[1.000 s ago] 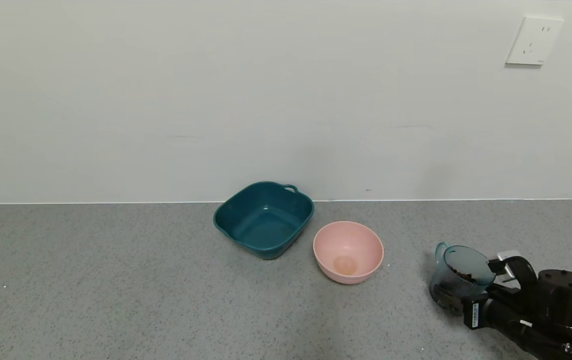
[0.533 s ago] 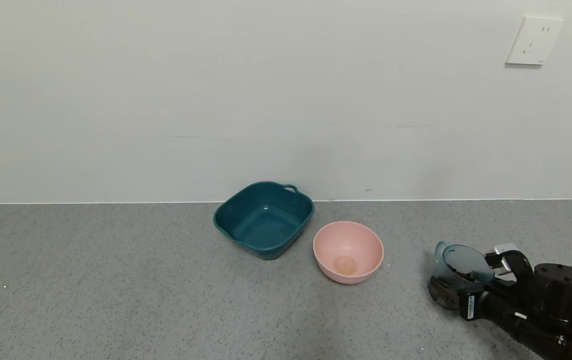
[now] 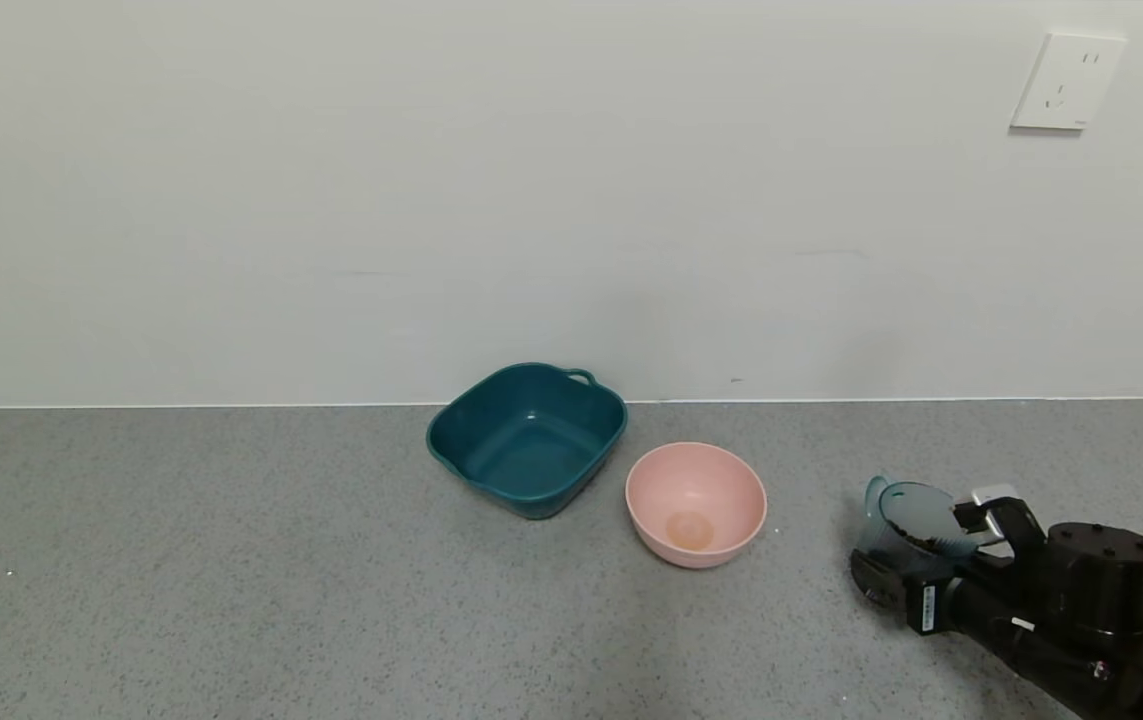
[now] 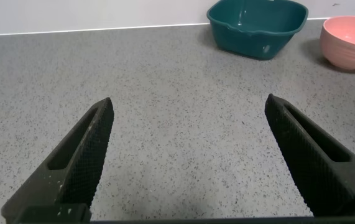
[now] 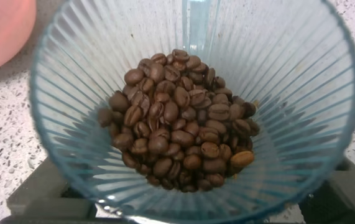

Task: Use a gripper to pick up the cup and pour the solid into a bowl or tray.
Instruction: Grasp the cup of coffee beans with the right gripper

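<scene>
My right gripper (image 3: 934,556) is open around the cup (image 3: 903,528), a translucent blue-grey ribbed cup, at the right of the counter, to the right of the pink bowl (image 3: 696,503). The cup stands upright on the counter, its loop handle toward the bowl. The solid (image 5: 177,124), a heap of dark brown beans, lies in the bottom of the cup (image 5: 289,74). The bowl's edge (image 5: 0,25) shows beside the cup in the right wrist view. The bowl holds no beans. My left gripper (image 4: 188,102) is open and empty over bare counter, out of the head view.
A dark teal squarish tub (image 3: 527,438) with handles stands behind and left of the pink bowl, near the wall; it also shows in the left wrist view (image 4: 258,25). The grey speckled counter (image 3: 231,560) stretches to the left. A wall socket (image 3: 1068,82) is high on the right.
My right gripper has moved a little to the left with the cup between its open fingers, nearer the pink bowl. The bowl and the tub have not moved.
</scene>
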Robot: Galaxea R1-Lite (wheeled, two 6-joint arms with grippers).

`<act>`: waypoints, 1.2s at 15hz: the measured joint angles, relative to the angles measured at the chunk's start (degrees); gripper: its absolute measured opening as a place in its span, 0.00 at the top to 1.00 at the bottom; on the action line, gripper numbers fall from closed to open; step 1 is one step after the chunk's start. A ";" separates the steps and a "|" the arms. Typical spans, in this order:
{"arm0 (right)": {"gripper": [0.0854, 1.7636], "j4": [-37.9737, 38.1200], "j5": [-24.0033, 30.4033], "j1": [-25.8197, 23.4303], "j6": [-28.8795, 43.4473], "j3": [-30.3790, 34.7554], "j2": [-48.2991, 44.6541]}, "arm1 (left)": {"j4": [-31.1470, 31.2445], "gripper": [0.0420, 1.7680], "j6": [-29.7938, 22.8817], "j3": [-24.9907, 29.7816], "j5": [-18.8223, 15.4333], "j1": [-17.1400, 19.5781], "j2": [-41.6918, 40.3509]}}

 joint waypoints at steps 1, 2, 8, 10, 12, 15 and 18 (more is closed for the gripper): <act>0.03 0.00 0.00 0.00 0.05 -0.11 0.17 | -0.02 0.01 0.00 0.00 0.00 0.00 0.00; 0.03 0.00 0.00 0.00 0.06 -0.20 0.26 | 0.00 0.01 0.00 0.00 0.00 0.00 0.00; 0.03 0.00 0.00 0.02 0.17 -0.34 0.09 | 0.01 0.01 0.00 0.00 0.00 0.00 0.00; 0.03 0.00 0.06 0.05 0.24 -0.26 -0.13 | 0.01 0.01 0.00 0.00 0.00 0.00 0.00; 0.03 0.00 0.09 0.10 0.24 -0.26 -0.33 | 0.00 0.01 0.00 0.00 0.00 0.02 0.00; 0.09 0.00 0.09 0.10 0.26 -0.20 -0.44 | -0.02 0.01 0.00 0.00 0.00 0.02 0.00; 0.24 0.00 0.06 0.13 0.22 -0.09 -0.50 | 0.00 0.01 0.00 0.00 0.00 0.02 0.00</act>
